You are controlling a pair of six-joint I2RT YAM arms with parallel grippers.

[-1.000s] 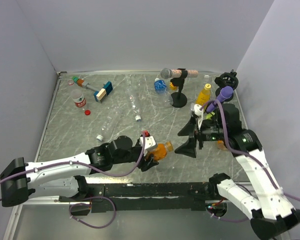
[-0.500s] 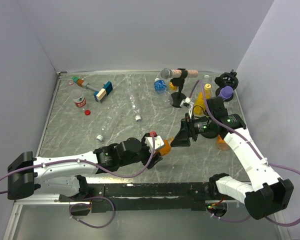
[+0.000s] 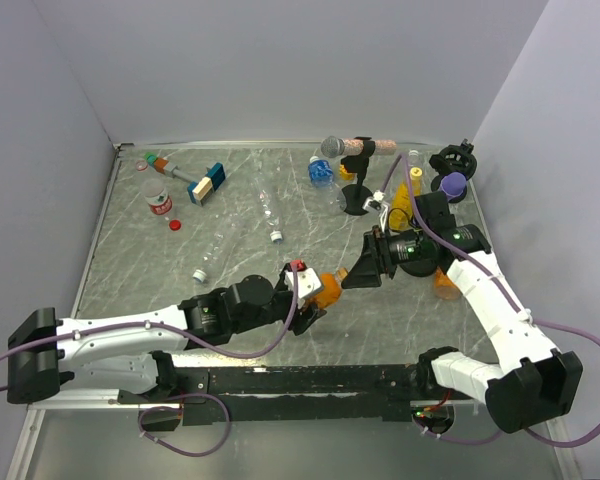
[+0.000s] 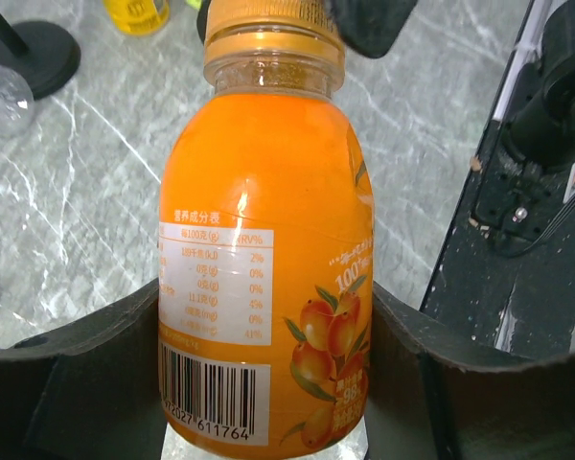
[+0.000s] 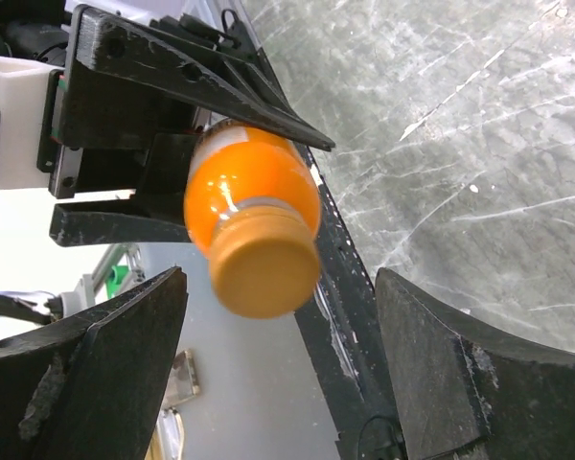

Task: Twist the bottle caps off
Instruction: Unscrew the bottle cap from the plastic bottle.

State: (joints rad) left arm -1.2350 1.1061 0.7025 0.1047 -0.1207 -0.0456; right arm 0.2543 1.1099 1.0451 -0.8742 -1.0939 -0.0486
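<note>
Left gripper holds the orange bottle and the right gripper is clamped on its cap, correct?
No. The left gripper holds the orange bottle, but the right gripper is open, with gaps on either side of the orange cap; the right wrist view shows it.

Orange bottle [image 4: 259, 240]: the base is cut off by the lower edge of the left wrist view.
Orange cap [image 5: 265, 265]: blurred in the right wrist view (its rim detail cannot be made out); its top is cropped in the left wrist view.
Second orange bottle [image 3: 446, 284]: largely hidden behind the right arm [image 3: 488, 300].
Clear bottles [image 3: 270, 212]: too small for detail to be told from above.
</note>
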